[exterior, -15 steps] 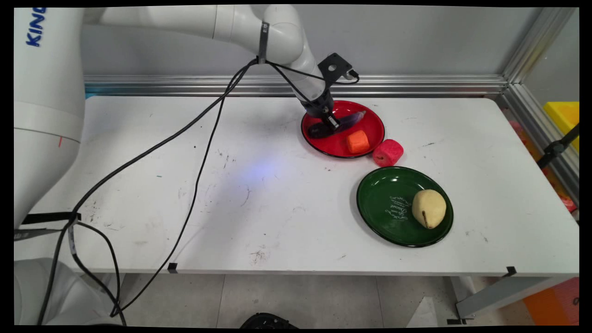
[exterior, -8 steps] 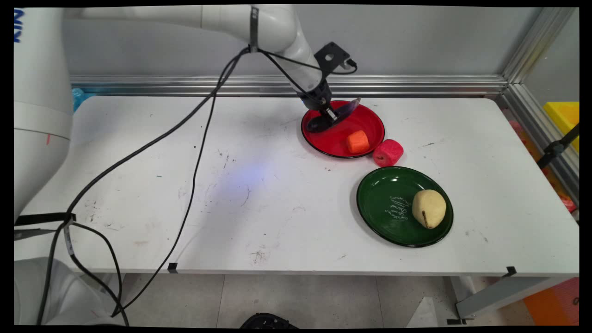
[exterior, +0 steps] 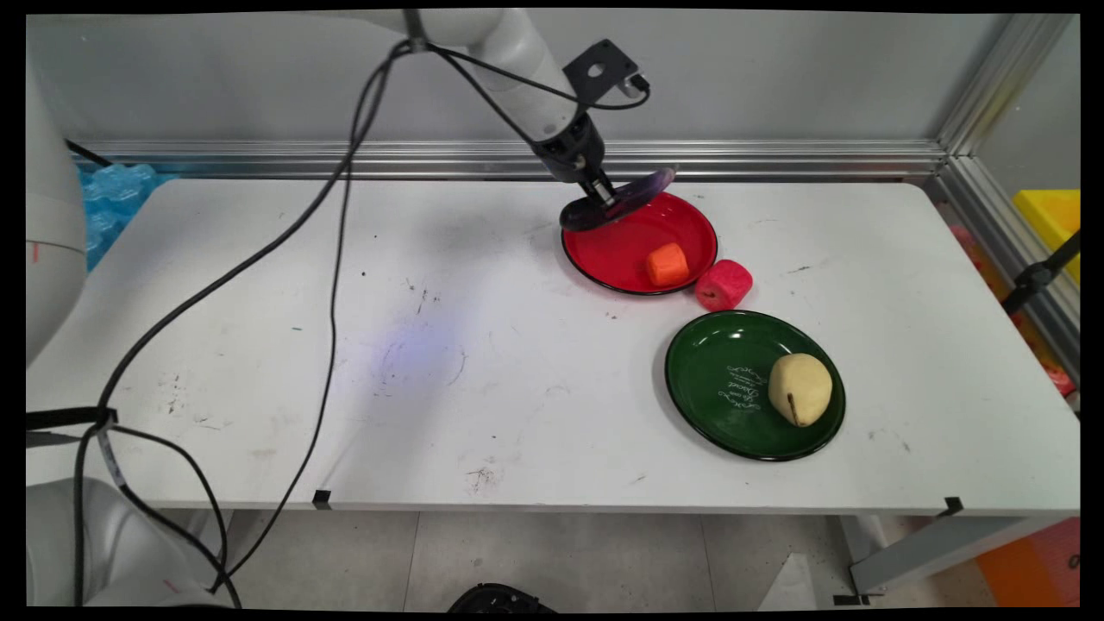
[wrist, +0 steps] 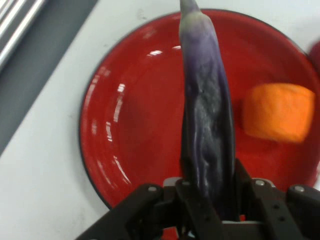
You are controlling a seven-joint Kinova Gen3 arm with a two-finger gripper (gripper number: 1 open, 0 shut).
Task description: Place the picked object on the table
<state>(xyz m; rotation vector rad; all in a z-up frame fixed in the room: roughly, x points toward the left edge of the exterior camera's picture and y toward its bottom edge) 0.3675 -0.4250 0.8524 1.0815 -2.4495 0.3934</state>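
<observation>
Main view high, facing wall; hand view close above — both show red plate.

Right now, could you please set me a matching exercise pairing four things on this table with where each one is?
Things:
1. eggplant
2. orange piece
3. pink piece
4. pear

Places:
A. on the green plate
B. on the table, beside the red plate
C. held in the gripper above the red plate
D. lying on the red plate

Pairs: 1-C, 2-D, 3-B, 4-A
</observation>
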